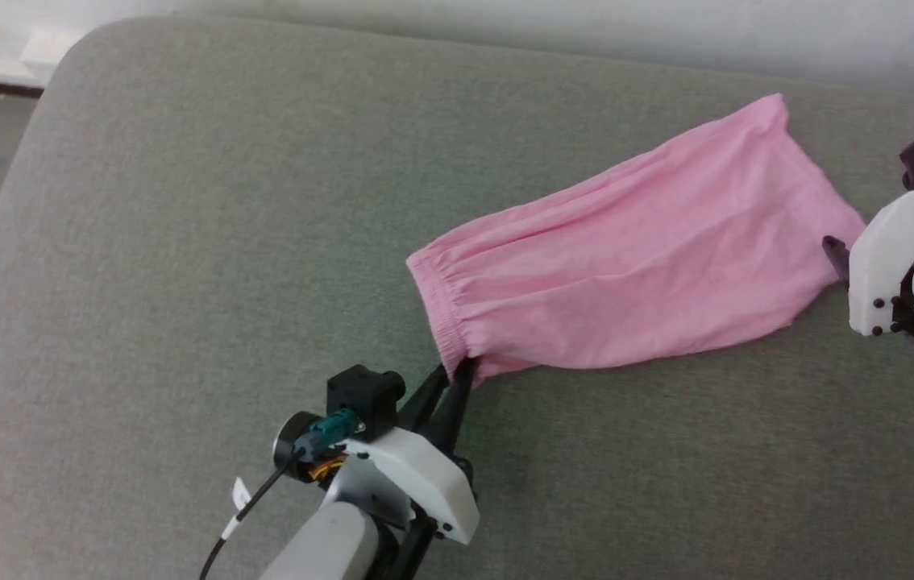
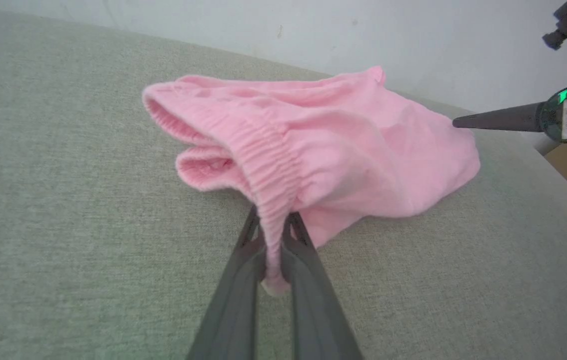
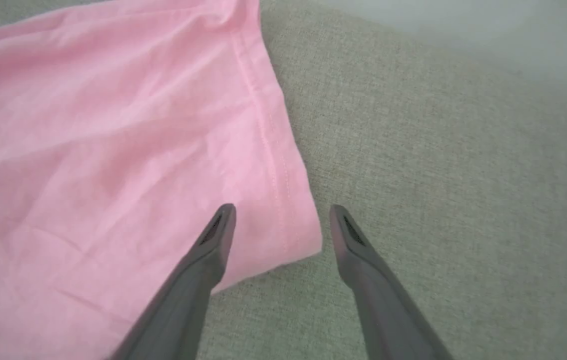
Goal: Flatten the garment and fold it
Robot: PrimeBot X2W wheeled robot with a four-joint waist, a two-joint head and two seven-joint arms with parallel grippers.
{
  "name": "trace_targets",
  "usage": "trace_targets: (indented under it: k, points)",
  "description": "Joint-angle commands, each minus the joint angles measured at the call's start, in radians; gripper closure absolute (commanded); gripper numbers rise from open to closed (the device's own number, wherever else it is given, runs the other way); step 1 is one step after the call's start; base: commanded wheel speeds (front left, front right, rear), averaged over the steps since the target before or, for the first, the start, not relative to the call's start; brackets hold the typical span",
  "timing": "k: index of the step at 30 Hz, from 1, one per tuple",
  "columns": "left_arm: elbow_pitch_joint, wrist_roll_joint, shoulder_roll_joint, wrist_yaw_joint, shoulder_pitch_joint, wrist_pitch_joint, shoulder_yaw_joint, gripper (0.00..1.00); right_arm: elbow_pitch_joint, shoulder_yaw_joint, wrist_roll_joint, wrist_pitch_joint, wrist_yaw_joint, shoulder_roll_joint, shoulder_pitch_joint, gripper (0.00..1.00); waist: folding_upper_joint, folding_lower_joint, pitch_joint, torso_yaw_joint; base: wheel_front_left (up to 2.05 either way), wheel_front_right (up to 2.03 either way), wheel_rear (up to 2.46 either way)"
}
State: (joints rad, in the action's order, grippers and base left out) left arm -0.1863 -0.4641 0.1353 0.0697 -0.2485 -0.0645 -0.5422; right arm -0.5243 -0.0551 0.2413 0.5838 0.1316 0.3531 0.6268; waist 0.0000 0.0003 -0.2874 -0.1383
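Pink thin cotton shorts (image 1: 634,250), the garment to be flattened and folded, are lying slantwise across the right half of a grey-green padded upholstered surface (image 1: 183,282), with the gathered elastic waistband (image 1: 437,310) pointing toward the robot's left and the leg end toward its right. The left gripper (image 1: 457,372) is pinching the near corner of that waistband, its two dark fingers (image 2: 308,280) pressed narrow with a fold of ruched pink cloth between them. The right gripper (image 3: 282,210) is hovering at the corner of a stitched leg hem (image 3: 273,165), its fingers standing wide and holding nothing, one over the cloth and the other over bare padding; whether they are touching the fabric cannot be told. The likely trouble is coming from this imbalance: if the left arm is pulling while the right is gripping nothing, the whole garment will probably be sliding rather than stretching flat. The left hold is looking slim, so the elastic could be slipping free under tension. The right fingers may also be catching one layer only, leaving the layer beneath bunched. As for anything hollow, the waistband mouth is gaping in the left wrist view, holding just its own pink folds.
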Motion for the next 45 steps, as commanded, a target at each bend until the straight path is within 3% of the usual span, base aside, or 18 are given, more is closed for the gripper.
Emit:
trace_targets:
  k: [1,10,11,12,13,23,34,39,45]
  points:
    - [0.000,0.011,-0.005,-0.009,-0.016,-0.001,-0.005,1.00,-0.025,-0.005,-0.011,0.009,-0.001,0.001,0.016,0.00,0.0000,-0.0003,-0.033,-0.037,0.00,0.00,0.00]
    - [-0.023,0.019,-0.025,-0.022,-0.037,-0.001,-0.047,1.00,-0.214,-0.107,-0.026,0.040,-0.001,0.023,0.086,0.00,0.0000,-0.0003,-0.054,-0.069,0.00,0.00,0.00]
    - [-0.027,0.018,-0.026,-0.023,-0.038,-0.001,-0.048,1.00,-0.228,-0.119,-0.007,0.043,-0.001,0.023,0.085,0.05,0.0000,-0.0003,-0.054,-0.071,0.00,0.00,0.00]
    - [-0.031,0.017,-0.026,-0.023,-0.039,-0.002,-0.049,1.00,-0.241,-0.129,0.010,0.047,-0.001,0.025,0.084,0.70,0.0000,-0.0003,-0.054,-0.071,0.00,0.00,0.00]
    - [-0.035,0.017,-0.025,-0.023,-0.041,-0.003,-0.049,1.00,-0.250,-0.142,0.023,0.047,-0.001,0.029,0.082,1.00,0.0000,-0.0003,-0.053,-0.071,0.00,0.00,0.00]
    - [-0.069,-0.001,0.006,-0.019,-0.031,-0.012,-0.027,1.00,-0.274,-0.132,0.178,-0.097,-0.001,0.046,0.039,1.00,0.0000,-0.0003,0.025,-0.026,0.00,0.00,0.00]
    - [-0.053,-0.044,0.088,-0.031,0.050,0.049,-0.015,1.00,-0.088,-0.048,0.323,-0.262,-0.001,0.053,-0.207,1.00,0.0000,-0.0003,0.153,0.081,0.00,0.00,0.00]
    - [-0.024,-0.072,0.126,-0.035,0.108,0.094,-0.016,1.00,0.070,0.056,0.310,-0.283,-0.001,0.003,-0.395,1.00,0.0000,-0.0003,0.186,0.117,0.00,0.00,0.00]
    - [0.005,-0.106,0.161,-0.033,0.166,0.151,-0.018,1.00,0.323,0.194,0.247,-0.212,-0.001,-0.135,-0.635,1.00,0.0000,-0.0003,0.198,0.139,0.00,0.00,0.00]
